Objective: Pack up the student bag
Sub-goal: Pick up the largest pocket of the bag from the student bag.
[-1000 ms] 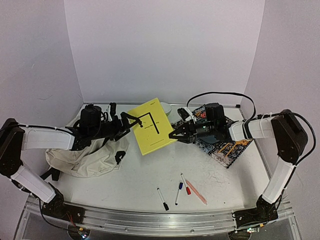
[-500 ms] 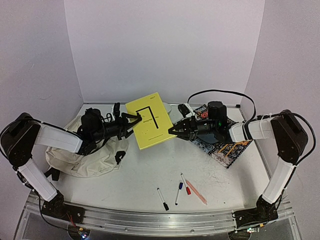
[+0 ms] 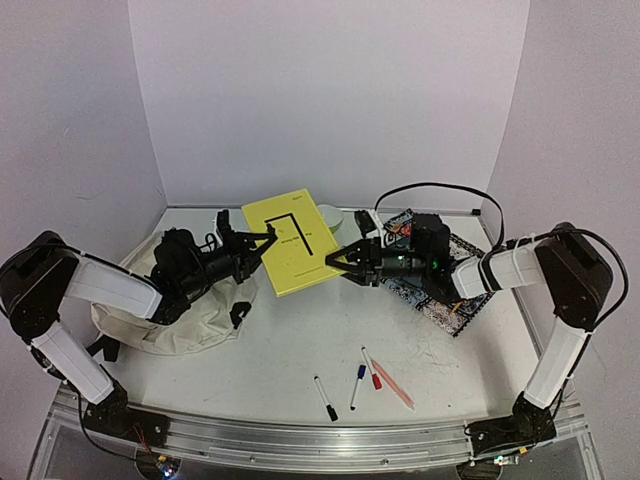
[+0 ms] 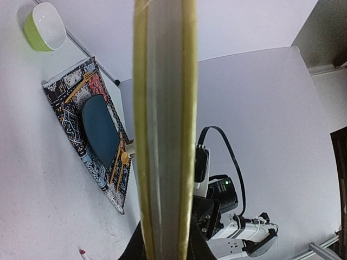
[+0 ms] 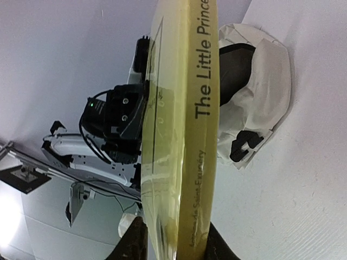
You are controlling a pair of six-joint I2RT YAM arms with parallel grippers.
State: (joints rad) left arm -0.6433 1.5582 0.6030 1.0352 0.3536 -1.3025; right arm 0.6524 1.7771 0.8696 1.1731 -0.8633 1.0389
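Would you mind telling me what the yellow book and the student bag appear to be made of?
The yellow book looks like paper with a glossy, perhaps plastic-wrapped cover: the right wrist view shows sheen along its spine. The student bag looks like soft, matte cream fabric, possibly canvas: it slumps and creases.

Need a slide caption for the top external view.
Left claw and right claw flank a yellow book held above the table, student bag at left.
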